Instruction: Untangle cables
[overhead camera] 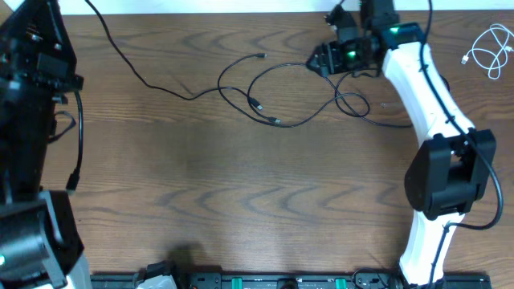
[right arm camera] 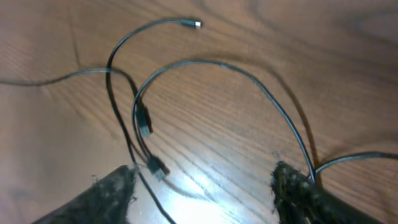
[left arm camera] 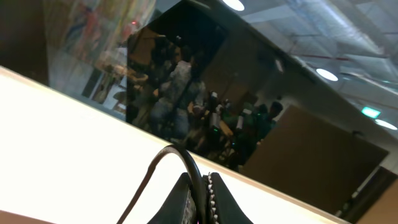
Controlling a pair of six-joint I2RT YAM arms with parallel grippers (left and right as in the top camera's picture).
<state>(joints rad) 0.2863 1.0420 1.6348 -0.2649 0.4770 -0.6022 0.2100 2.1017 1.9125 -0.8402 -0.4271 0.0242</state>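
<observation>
Wooden table (overhead camera: 241, 201), landmark = right gripper (right arm camera: 202, 177). The white right arm (overhead camera: 418, 88) reaches from the near right edge up to the far side, with the gripper at its tip. The dark left arm (overhead camera: 32, 96) is folded at the far left edge, well apart from the right gripper. The black cable (overhead camera: 189, 97) lies in loose overlapping loops on the table directly left of and below the right gripper. One long strand trails further left, and two small plugs lie inside the loops. One arc passes beneath the right gripper. The jaws are wide apart, with nothing pinched. The white cable (overhead camera: 490, 50) is coiled on its own, well to the right of the right gripper at the table's far right corner, clear of the black one. In the left wrist view the left gripper (left arm camera: 202, 199) is only a dark shape aimed at the room, with its jaws shut.
</observation>
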